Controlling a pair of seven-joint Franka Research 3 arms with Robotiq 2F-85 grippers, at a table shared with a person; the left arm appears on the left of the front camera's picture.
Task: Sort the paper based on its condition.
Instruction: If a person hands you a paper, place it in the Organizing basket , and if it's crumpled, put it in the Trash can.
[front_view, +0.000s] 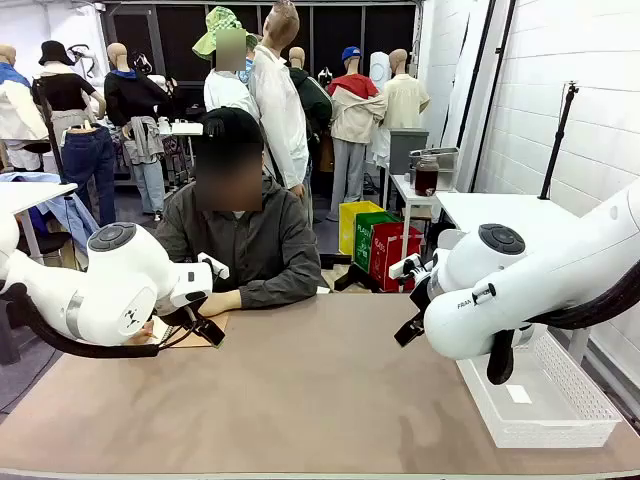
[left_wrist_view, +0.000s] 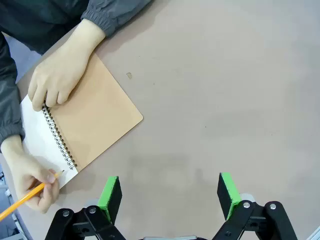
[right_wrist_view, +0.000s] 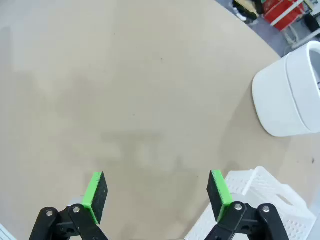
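counter (front_view: 300, 390): brown, person sits at the far side
basket (front_view: 540, 435): white, on the robot's right
left end effector (left_wrist_view: 170, 192): spread wide, holding nothing, near the notebook (left_wrist_view: 97, 117)
right end effector (right_wrist_view: 156, 195): spread too, over bare counter
paper (left_wrist_view: 35, 135): white page in the open notebook, person's hand (left_wrist_view: 60, 80) on the spiral
pencil (left_wrist_view: 25, 199): yellow, tip on the page

- Brown table (front_view: 320, 400): filling the lower half of the front view.
- Tan spiral notebook (left_wrist_view: 95, 120): lying flat and tilted at left of the left wrist view.
- Yellow pencil (left_wrist_view: 22, 200): slanting in from lower left, tip nearing the notebook's spiral.
- White mesh basket (front_view: 540, 432): sitting at lower right of the front view.
- White round tub (right_wrist_view: 285, 95): standing at upper right of the right wrist view.
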